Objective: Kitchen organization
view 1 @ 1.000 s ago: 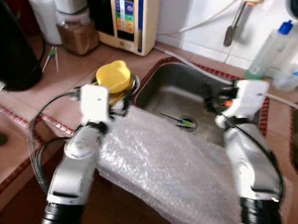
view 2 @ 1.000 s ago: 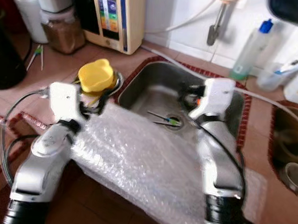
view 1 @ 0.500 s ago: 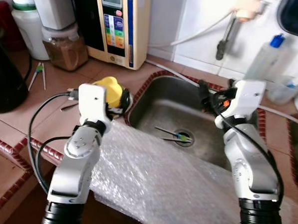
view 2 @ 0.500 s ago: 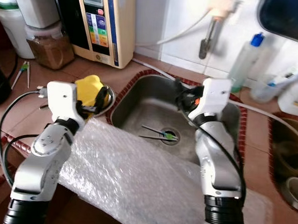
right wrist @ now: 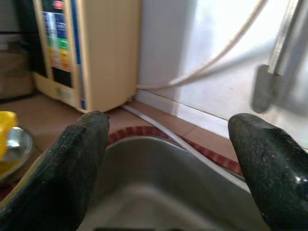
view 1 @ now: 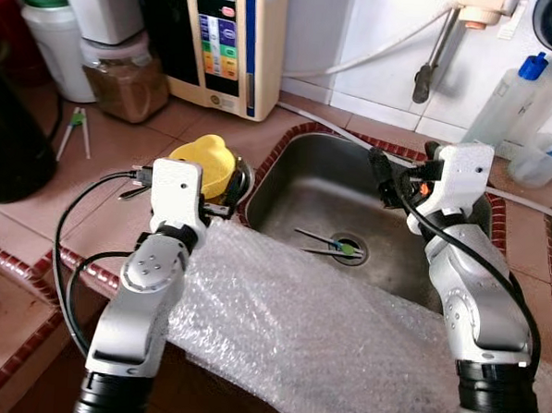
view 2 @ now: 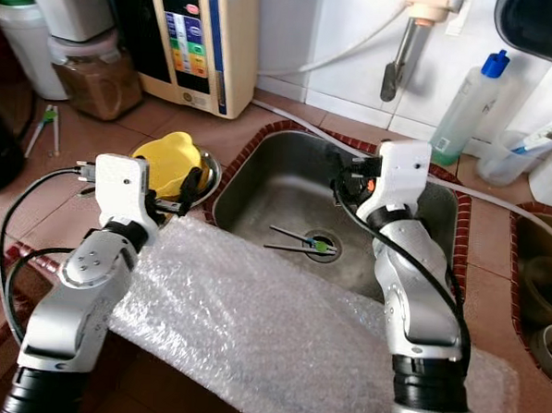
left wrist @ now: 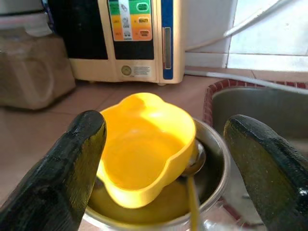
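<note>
Kitchenware to be sorted is spread over a tiled terracotta counter and a stainless steel sink basin set into it, with a crinkled sheet of clear bubble wrap draped over the near edge.

On the counter just left of the sink a round steel bowl is seen, and a yellow lobed plastic cup is nested in it, tilted, with a metal spoon lying beside it inside the bowl.

The left gripper is held just near of the bowl, pointing far, and its black fingers are spread wide, so that the cup lies straight ahead between them and is not yet touched. This arm is judged much the nearer to the cup; a short forward reach would bring the fingers around its rim.

The right gripper hovers over the far side of the sink, its fingers also spread wide and holding nothing.

In the basin, by the drain, two thin green-tipped chopsticks lie with their long axis running left to right, below and near of the right gripper.
</note>
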Tool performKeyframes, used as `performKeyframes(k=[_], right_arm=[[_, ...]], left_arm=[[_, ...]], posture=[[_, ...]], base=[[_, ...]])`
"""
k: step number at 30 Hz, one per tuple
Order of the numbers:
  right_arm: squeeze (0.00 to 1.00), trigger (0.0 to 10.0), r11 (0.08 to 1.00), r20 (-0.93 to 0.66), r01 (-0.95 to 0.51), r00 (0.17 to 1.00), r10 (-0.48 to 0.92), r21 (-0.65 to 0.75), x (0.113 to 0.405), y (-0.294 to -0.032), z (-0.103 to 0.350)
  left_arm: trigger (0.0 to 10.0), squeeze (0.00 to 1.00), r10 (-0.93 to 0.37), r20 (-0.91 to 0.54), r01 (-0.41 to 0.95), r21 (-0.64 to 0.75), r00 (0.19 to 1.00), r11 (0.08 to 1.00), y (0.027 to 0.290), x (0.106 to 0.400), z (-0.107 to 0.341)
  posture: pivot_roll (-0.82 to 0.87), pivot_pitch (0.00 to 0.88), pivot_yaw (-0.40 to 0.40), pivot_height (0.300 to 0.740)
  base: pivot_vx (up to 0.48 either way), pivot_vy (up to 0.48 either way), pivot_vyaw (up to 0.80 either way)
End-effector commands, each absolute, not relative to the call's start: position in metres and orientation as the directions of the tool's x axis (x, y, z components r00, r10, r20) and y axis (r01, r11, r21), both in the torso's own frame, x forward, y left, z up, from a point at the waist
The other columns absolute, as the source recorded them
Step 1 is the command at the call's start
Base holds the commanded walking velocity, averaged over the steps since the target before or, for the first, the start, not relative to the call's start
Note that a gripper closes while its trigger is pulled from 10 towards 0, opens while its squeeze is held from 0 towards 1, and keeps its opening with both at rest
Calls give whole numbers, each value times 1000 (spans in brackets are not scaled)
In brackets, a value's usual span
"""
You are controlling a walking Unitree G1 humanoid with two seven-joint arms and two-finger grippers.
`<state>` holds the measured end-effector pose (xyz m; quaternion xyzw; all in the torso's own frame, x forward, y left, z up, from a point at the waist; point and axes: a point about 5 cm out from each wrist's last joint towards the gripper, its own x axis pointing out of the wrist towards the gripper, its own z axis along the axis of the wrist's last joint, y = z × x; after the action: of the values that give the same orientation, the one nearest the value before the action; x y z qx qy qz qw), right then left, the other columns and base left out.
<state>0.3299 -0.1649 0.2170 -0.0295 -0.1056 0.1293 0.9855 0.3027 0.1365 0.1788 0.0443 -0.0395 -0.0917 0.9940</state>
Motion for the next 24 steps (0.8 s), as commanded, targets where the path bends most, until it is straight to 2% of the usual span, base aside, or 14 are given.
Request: performKeyframes(k=[1, 5, 9, 16, 18, 24], right_arm=[[0, 10000, 950, 168, -306, 935, 313, -67, 335, -162, 217], [0, 10000, 939, 137, -343, 929, 344, -28, 338, -157, 215], [0, 10000, 912, 126, -410, 905, 407, -8, 336, -141, 215], [0, 10000, 891, 159, -453, 879, 449, -9, 332, -128, 219], [0, 10000, 881, 188, -473, 868, 460, 29, 329, -123, 224], [0, 10000, 865, 149, -500, 859, 491, 32, 323, -121, 218]], left_arm=[[10000, 0, -190, 66, 181, 112, 980, 977, 141, 308, 182], [10000, 0, -191, 64, 182, 122, 980, 976, 144, 311, 183], [10000, 0, -173, 90, 161, 134, 981, 978, 145, 318, 189], [10000, 0, -59, 104, 54, 49, 993, 997, 152, 327, 194], [10000, 0, 1, 97, -2, 4, 995, 1000, 160, 331, 194], [10000, 0, 0, 75, 0, 3, 997, 1000, 165, 341, 195]], posture=[[-39, 120, 0, 740], [-39, 122, -1, 740], [-35, 125, 0, 740], [-36, 124, -8, 740], [-35, 123, -8, 740], [-50, 121, 8, 740]], base=[[0, 0, 0], [0, 0, 0], [0, 0, 0], [0, 0, 0], [0, 0, 0], [0, 0, 0]])
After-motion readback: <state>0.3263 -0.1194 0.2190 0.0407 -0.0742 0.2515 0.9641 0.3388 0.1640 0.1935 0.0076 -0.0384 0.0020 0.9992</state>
